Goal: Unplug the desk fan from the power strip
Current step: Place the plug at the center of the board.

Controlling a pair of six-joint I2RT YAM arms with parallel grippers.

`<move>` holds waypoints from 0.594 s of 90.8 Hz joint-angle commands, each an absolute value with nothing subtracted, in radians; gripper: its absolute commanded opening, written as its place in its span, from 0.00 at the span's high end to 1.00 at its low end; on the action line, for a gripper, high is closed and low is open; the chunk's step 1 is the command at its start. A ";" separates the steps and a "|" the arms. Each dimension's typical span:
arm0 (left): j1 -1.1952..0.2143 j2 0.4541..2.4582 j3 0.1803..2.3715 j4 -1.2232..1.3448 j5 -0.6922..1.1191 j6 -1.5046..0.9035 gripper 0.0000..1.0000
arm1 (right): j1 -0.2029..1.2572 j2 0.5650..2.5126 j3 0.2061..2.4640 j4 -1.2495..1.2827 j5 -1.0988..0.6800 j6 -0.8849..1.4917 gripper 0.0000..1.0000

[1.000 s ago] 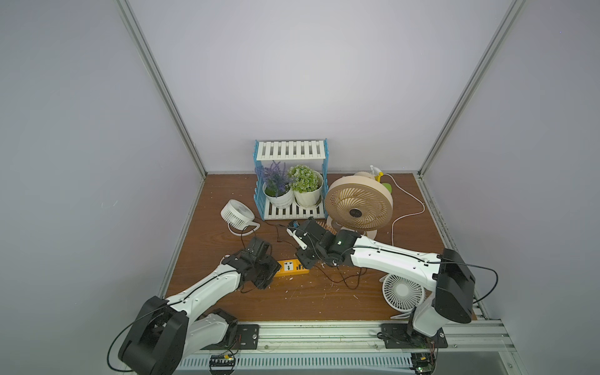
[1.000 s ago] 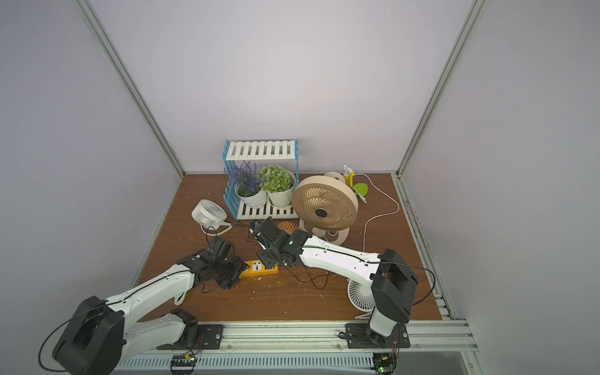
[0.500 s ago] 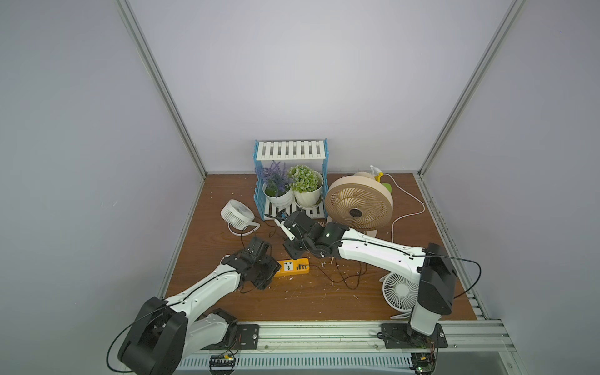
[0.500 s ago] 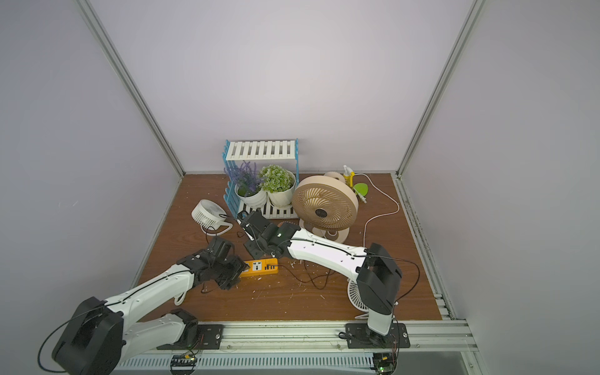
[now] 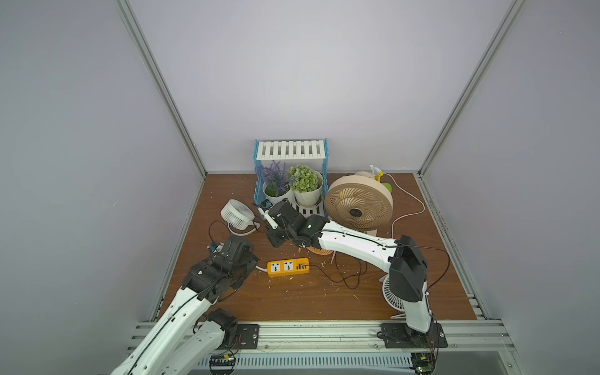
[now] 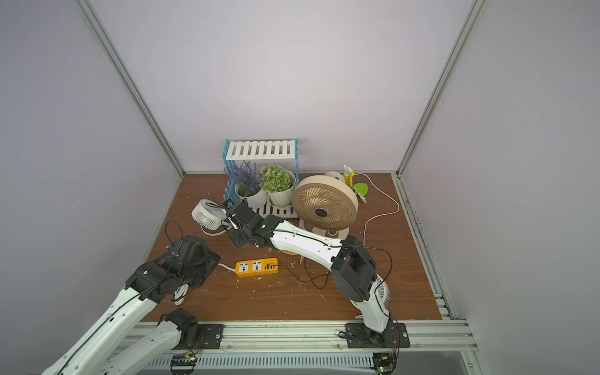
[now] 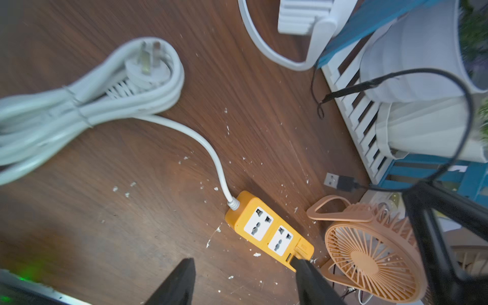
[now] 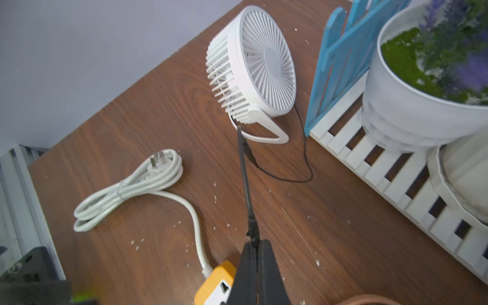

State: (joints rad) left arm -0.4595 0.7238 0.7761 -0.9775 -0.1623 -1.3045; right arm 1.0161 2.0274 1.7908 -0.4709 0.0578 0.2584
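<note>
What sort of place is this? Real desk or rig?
Likely a lab test cell staged as a desk: bare grey panel walls, both arms bolted to an aluminium rail, props like small fans and potted plants.

We are looking at a robot lab test cell, not a home. Plain grey walls (image 5: pixel 292 81) framed by aluminium posts (image 5: pixel 160 85) box in a wooden desk (image 5: pixel 292 302). Two white arms (image 5: pixel 354 248) are bolted to an aluminium rail (image 5: pixel 324 334) along the desk's front edge, with what may be bare circuit boards (image 5: pixel 222 361) below it. A plant shelf (image 5: pixel 290 150) at the back edge and a power strip (image 5: pixel 288 267) read as props.
</note>
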 commanded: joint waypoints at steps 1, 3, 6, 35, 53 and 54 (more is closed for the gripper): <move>-0.450 0.714 0.789 -1.096 -0.271 -1.292 0.35 | 1.015 2.085 1.855 -0.402 0.017 0.267 1.00; -0.450 0.713 0.792 -1.097 -0.274 -1.287 0.35 | 1.015 2.098 1.866 -0.393 0.010 0.269 1.00; -0.450 0.711 0.795 -1.097 -0.276 -1.279 0.34 | 1.015 2.119 1.886 -0.384 -0.001 0.272 1.00; -0.449 0.660 0.774 -1.098 -0.262 -1.281 0.31 | 1.013 2.336 2.191 -0.494 -0.109 0.262 0.81; -0.449 0.662 0.755 -1.095 -0.231 -1.292 0.28 | 1.010 2.394 2.390 -0.659 -0.122 0.203 0.56; -0.449 0.663 0.755 -1.095 -0.229 -1.293 0.28 | 1.010 2.390 2.390 -0.662 -0.121 0.200 0.56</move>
State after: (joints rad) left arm -0.4595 0.6628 0.7685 -1.0702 -0.2394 -1.2961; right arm 1.0142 2.4104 2.3192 -0.5606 -0.1001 0.2428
